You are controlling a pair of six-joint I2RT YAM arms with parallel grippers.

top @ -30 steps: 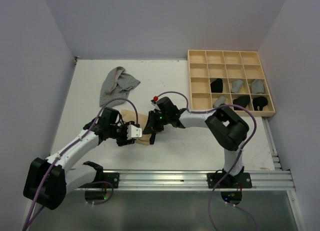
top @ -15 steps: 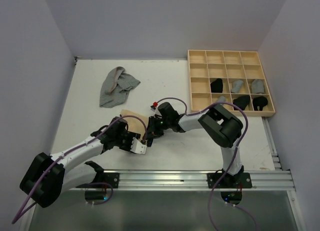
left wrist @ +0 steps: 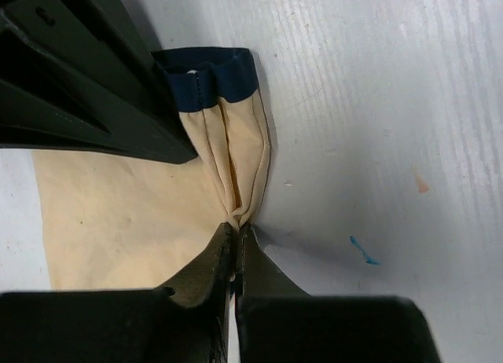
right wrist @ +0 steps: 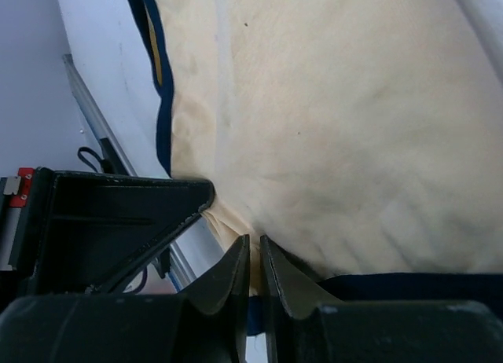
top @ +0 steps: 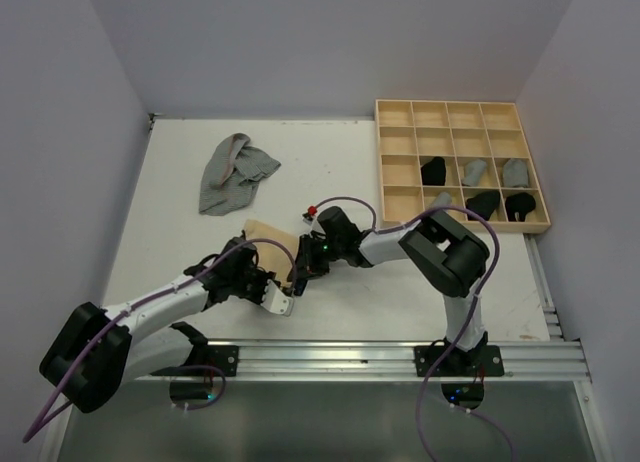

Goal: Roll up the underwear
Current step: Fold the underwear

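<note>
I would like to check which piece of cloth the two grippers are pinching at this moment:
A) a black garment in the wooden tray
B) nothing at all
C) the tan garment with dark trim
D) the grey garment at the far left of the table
C: in the wrist views the left gripper and the right gripper each close on a fold of the tan underwear, while the grey garment lies apart from both.

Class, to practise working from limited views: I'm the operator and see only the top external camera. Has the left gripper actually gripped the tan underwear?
Observer: Yes; the left gripper is shut on a puckered fold of the tan underwear.
Operator: And the right gripper?
Observer: Also shut, with cloth pinched between its jaws near the navy trim.
Operator: Any marks on the table?
Observer: A small blue mark beside the pinched fold.
</note>
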